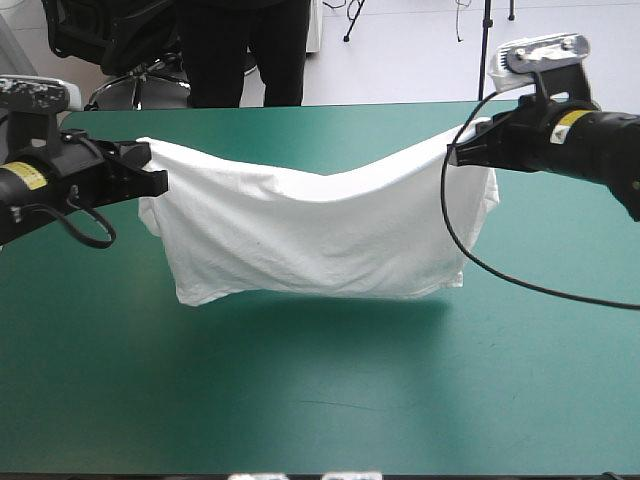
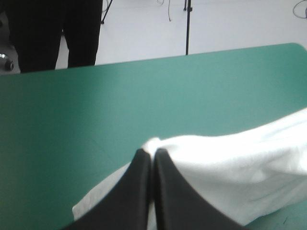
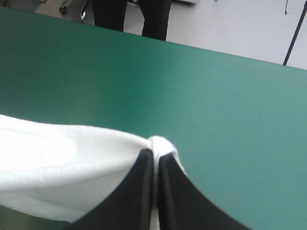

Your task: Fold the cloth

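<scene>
We are holding one white T-shirt (image 1: 320, 235) in the air over the teal-green table cover (image 1: 300, 400). Its soft, lightly creased cloth is sagging in the middle between two grippers. Our left gripper (image 2: 152, 153) is pinching one upper corner, with its two curved black fingers (image 2: 136, 191) all but closed on the fabric. Our right gripper (image 3: 154, 153) is clamping the opposite corner the same way.

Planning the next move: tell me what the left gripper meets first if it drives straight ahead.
The left gripper is shut on the T-shirt, so the pinched fold at its tips comes first. Beyond it only bare teal-green cover shows, toward the table's far edge; depth there is unclear.
</scene>
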